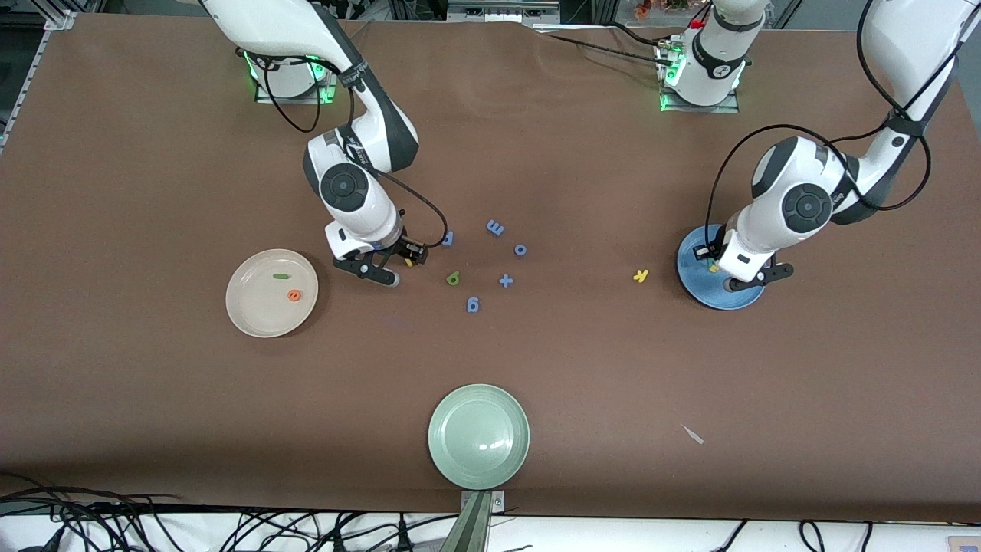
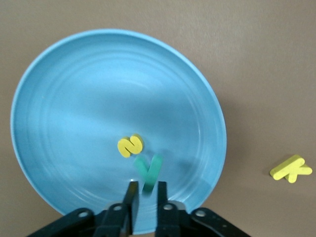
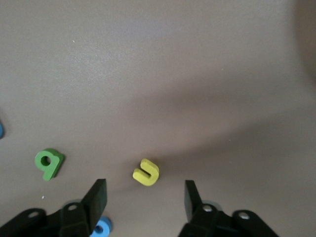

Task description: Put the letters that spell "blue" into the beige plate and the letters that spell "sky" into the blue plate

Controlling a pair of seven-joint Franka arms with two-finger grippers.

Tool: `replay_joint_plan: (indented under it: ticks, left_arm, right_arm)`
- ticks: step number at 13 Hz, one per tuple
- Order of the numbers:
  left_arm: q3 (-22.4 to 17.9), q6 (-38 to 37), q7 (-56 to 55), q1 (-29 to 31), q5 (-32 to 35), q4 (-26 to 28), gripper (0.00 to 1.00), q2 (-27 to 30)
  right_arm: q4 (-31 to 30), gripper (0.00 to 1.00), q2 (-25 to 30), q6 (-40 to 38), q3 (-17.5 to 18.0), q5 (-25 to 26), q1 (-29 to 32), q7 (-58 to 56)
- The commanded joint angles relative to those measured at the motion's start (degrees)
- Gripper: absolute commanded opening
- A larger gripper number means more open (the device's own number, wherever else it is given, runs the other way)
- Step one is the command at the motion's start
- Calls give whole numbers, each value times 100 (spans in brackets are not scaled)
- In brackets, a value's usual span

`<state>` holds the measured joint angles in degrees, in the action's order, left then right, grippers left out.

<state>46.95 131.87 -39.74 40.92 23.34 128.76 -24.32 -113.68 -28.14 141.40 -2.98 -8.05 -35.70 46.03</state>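
from the front, my left gripper (image 1: 720,270) hangs over the blue plate (image 1: 693,285), and my own wrist hides most of that plate and nearly all of what lies in it; only a speck of yellow and green shows beside the jaws. my right gripper (image 1: 391,264) sits low over the brown bench (image 1: 153,429), just beside the beige plate (image 1: 260,318), with a bit of yellow between its jaws. in the beige plate lie the green "l" (image 1: 281,276) and the orange "e" (image 1: 293,295). the green "b" (image 1: 453,278) lies on the bench among the blue letters (image 1: 495,228), and the yellow "k" (image 1: 641,276) lies near the blue plate, toward the right arm's end. a pale green plate (image 1: 478,436) sits nearest the camera. my left wrist view shows what the front hides: the yellow "s" (image 2: 130,145) lies flat in the blue plate, and the teal "y" (image 2: 149,172) sits just past my jaws, which stand narrowly apart; whether they touch it i cannot tell. the plate's edge is partly hidden by my jaws there. my right wrist view shows the yellow "u" (image 3: 146,172) on the bench between my widely spread jaws, untouched. i can read no writing beyond the letters themselves.
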Motion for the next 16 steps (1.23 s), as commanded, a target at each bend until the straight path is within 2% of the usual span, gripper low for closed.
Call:
replay_joint_plan:
  ticks: [1,3,6,8,11,13,16]
  left_arm:
    - [42,76,45,4,-110,97,59,199]
    - [138,85,-7,-5,-188,9,62,173]
    - [156,565,-734,-372,-215,-106,62,15]
    - [148,866,-799,-514,-137,-158,62,-178]
    - [69,858,-833,-1083,-136,-466,62,-346]
    - [-124,849,-947,-1401,-136,-475,62,-372]
    - [-501,806,-939,-1831,99,-702,61,-608]
  right_arm:
    - [-409,75,-130,764,16,-56,-130,99]
    - [-471,82,-235,994,16,-47,-201,99]
    - [-480,81,-236,1004,16,-47,-227,204]
    - [-514,75,-236,1004,8,-30,-236,195]
    - [-523,67,-236,1004,-1,32,-236,152]
    - [-524,56,-306,1021,-10,85,-236,125]
    - [-532,26,-306,1074,-19,93,-236,64]
